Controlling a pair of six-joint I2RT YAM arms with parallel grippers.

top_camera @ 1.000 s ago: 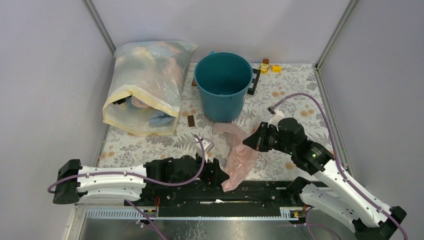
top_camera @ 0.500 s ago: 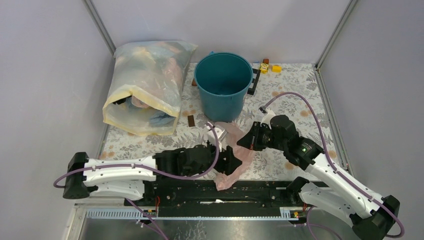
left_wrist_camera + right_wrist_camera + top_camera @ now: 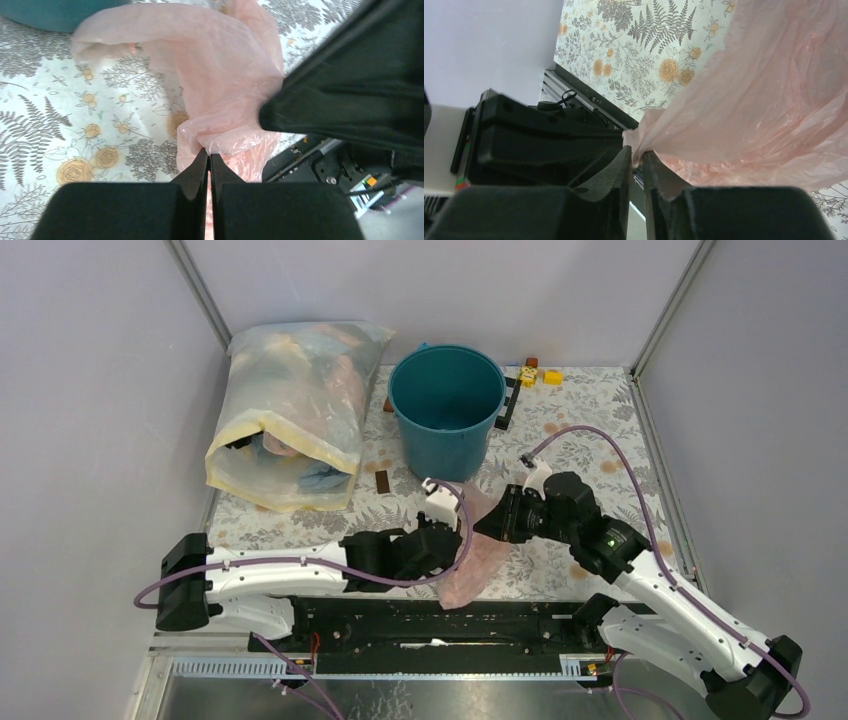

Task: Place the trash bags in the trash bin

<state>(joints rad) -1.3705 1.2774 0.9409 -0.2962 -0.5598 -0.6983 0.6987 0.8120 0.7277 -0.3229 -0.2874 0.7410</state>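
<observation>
Your top camera hangs high above and behind both arm bases, tilted down and forward. It is far enough back to take in the whole table (image 3: pixel 590 430), from the bin (image 3: pixel 440 455) and sack (image 3: pixel 295 400) at the far end to the left arm (image 3: pixel 280 570) and right arm (image 3: pixel 660 590) in the foreground. Your left wrist camera sits just behind the left gripper (image 3: pixel 208 162), looking along its fingers, very close to the pink bag (image 3: pixel 220 75). Your right wrist camera does the same behind the right gripper (image 3: pixel 638 155), rolled so the table's edge runs slantwise. All three views share that bag, and each wrist view also catches the other arm's black casing.
</observation>
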